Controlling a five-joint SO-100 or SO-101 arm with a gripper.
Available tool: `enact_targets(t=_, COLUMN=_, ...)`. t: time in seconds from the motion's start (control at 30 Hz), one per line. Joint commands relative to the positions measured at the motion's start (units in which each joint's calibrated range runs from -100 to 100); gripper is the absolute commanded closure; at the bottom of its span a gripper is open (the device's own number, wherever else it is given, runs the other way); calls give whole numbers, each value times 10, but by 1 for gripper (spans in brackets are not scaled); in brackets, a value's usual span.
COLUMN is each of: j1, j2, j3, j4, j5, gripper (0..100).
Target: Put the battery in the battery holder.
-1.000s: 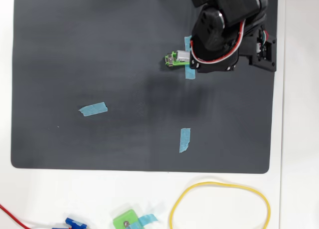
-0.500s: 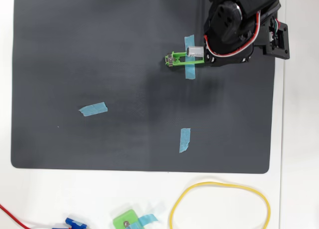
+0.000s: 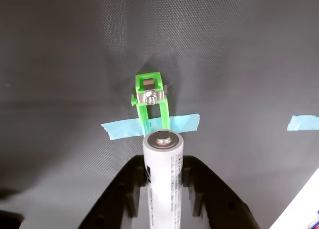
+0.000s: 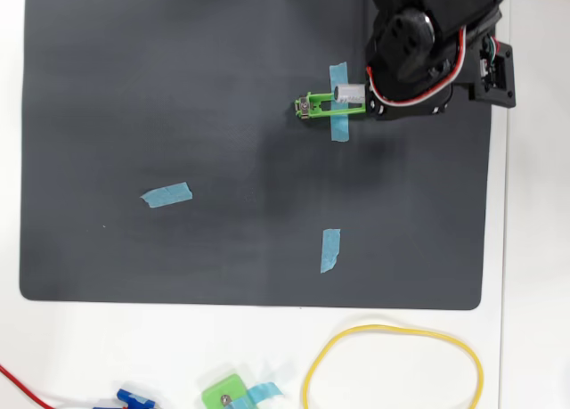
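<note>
Black fingers [image 3: 164, 181] clamp the battery [image 3: 163, 179]; overhead hides them behind the arm [image 4: 427, 44].

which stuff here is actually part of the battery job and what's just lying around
In the job:
- white-silver cylindrical battery, clamped in the black pincer
- long bright-green plastic battery holder, taped to the mat

Lying about:
- two loose blue tape strips
- yellow cable loop
- squarish green piece
- red wire
</note>
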Motion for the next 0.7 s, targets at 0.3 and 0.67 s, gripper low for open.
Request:
enact_targets(t=0.3, j1=27, j2=26, j3=-7, j4=-22, j5=3, gripper=100)
enact_targets(t=0.67, j1=32, j2=31, j3=-3, j4=-22, j5=2, gripper=100)
